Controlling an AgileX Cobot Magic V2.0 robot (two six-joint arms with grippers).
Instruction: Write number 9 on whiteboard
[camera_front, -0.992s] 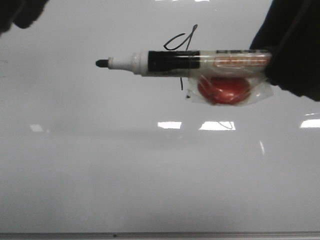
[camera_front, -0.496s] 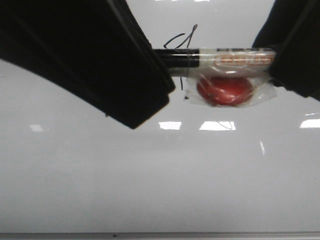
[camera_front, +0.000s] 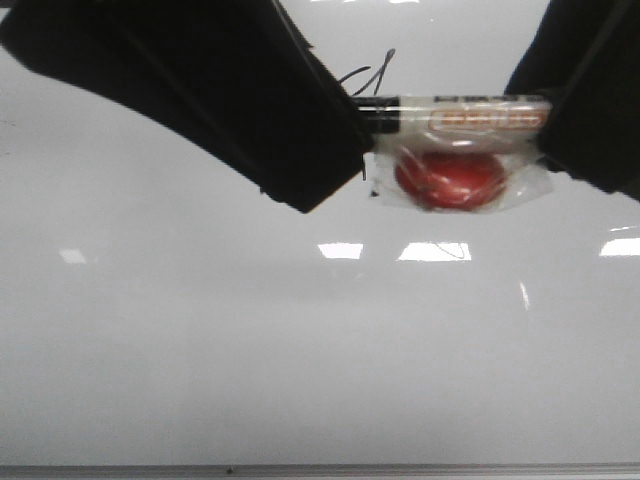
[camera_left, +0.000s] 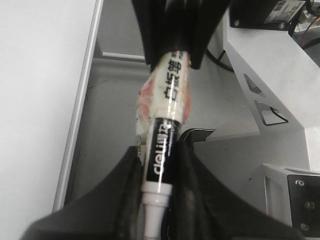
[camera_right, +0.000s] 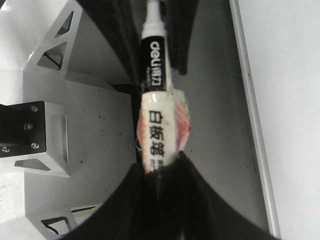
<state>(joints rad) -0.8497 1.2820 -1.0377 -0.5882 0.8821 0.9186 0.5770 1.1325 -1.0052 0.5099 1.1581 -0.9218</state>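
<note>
The whiteboard (camera_front: 300, 350) fills the front view, and the number 9 (camera_front: 375, 72) shows as a thin black stroke partly hidden behind the marker (camera_front: 460, 115). The marker lies level above the board, with a red lump (camera_front: 448, 180) taped under its barrel in clear film. My right gripper (camera_front: 545, 120) (camera_right: 161, 162) is shut on the marker's rear end. My left gripper (camera_front: 345, 140) (camera_left: 159, 150) covers the tip end, its fingers pressed on both sides of the black band and white neck of the marker (camera_left: 162, 155). The tip itself is hidden.
The board's grey metal frame (camera_front: 320, 469) runs along the near edge and shows beside the board in both wrist views (camera_left: 80, 100) (camera_right: 250, 115). White metal brackets (camera_left: 280, 100) (camera_right: 45, 115) of the robot's base stand beyond the frame. Bright light reflections (camera_front: 435, 251) lie on the board.
My left arm came in from the upper left and closed over the marker's tip end, then shifted slightly up and right. The right gripper and marker held still.
</note>
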